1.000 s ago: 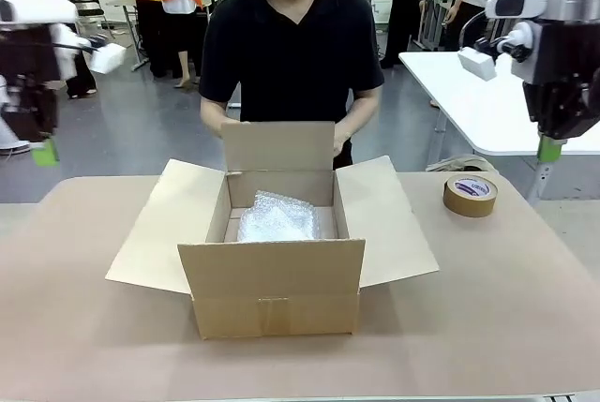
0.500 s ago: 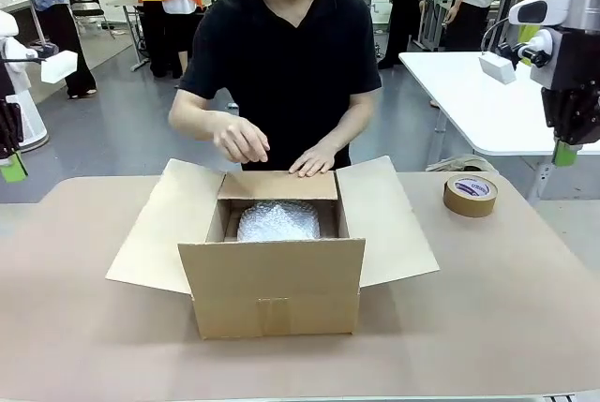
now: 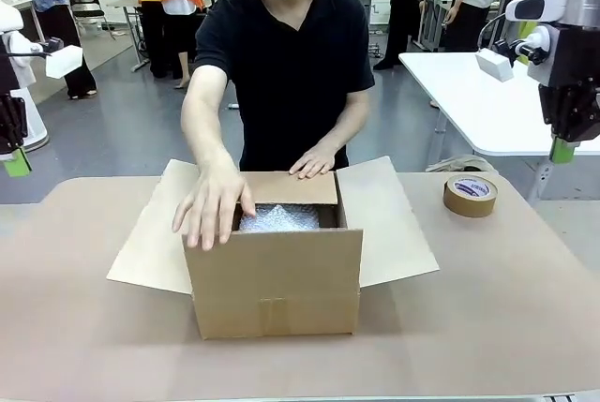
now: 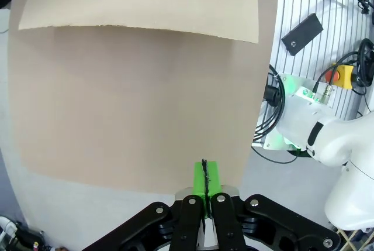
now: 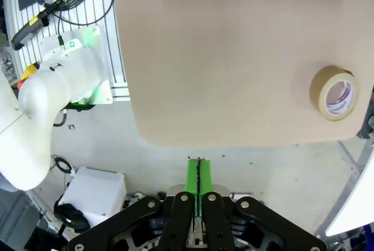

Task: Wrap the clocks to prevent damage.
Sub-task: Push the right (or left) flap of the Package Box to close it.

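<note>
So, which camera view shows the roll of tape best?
The right wrist view: it looks down on the tape roll, so its ring, hole and label show whole. The front view shows it flat on the table, at a low slant.

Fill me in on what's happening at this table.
A person across the table rests one hand on the near flap of the cardboard box and presses the far flap down with the other hand. A bubble-wrapped bundle sits inside; side flaps lie open. A tape roll lies nearby. The left gripper and right gripper hang shut, empty.
</note>
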### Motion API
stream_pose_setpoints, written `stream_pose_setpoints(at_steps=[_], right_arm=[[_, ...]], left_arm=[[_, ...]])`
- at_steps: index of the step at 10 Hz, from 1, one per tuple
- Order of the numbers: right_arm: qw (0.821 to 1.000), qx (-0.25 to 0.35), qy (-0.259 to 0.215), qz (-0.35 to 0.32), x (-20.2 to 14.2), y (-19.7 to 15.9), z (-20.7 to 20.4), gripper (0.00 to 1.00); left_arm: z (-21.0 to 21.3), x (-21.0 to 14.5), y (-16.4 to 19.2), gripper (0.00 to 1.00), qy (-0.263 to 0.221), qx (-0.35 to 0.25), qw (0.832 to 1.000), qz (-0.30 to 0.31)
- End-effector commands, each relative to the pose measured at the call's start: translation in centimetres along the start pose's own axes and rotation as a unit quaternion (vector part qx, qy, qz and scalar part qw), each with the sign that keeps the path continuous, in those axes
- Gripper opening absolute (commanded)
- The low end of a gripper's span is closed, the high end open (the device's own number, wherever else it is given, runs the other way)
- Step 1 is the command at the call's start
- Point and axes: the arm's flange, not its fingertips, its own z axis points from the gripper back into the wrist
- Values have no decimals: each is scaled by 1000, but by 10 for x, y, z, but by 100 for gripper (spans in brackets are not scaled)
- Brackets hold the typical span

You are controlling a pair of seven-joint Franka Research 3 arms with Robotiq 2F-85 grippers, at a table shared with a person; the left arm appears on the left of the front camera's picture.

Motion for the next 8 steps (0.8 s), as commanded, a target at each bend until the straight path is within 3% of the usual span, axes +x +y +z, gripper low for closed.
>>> stream_pose_setpoints(at_steps=[1, 8], right_arm=[[1000, 3, -1, 3, -1, 1, 1, 1], [1000, 3, -1, 3, -1, 1, 1, 1]], left_arm=[[3, 1, 1, 1, 7, -2, 1000, 6], [3, 1, 1, 1, 7, -2, 1000, 6]])
